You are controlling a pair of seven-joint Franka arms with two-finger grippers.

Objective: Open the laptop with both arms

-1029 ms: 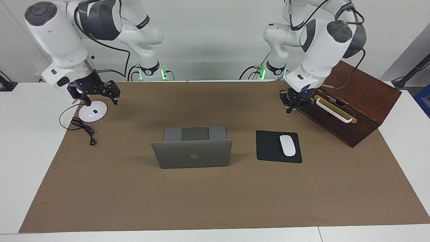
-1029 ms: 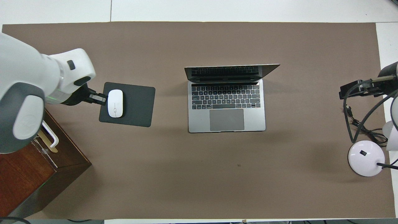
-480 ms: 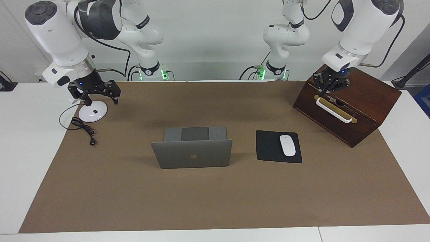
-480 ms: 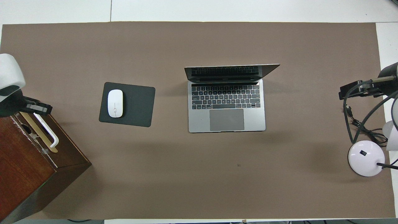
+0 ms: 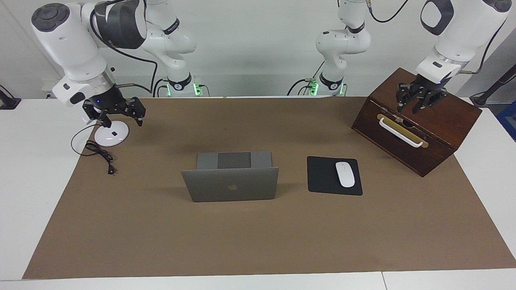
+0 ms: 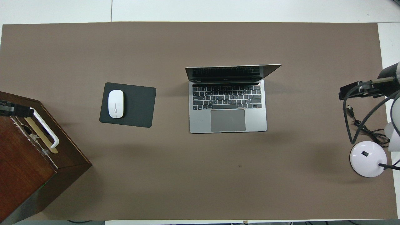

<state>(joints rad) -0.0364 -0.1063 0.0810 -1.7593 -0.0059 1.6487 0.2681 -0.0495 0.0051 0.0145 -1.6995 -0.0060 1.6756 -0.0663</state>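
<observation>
The silver-grey laptop [image 5: 230,189] stands open mid-table on the brown mat, its lid upright with the apple logo facing away from the robots. In the overhead view the laptop [image 6: 228,106] shows its keyboard and trackpad. Nothing touches it. My left gripper [image 5: 417,109] hangs over the top of the wooden box, open and empty; only its tip [image 6: 18,111] shows from above. At the right arm's end of the table, my right gripper [image 5: 122,120] hovers open beside the lamp base, also seen from above [image 6: 354,92].
A wooden box [image 5: 439,121] with a white handle sits at the left arm's end. A black mouse pad [image 5: 322,177] carrying a white mouse [image 5: 345,174] lies beside the laptop. A white round lamp base [image 5: 111,136] and black cable [image 5: 98,152] lie beside the right gripper.
The left arm has risen and swung from in front of the box to over its top, and its gripper has spread. The right arm and the laptop stay put.
</observation>
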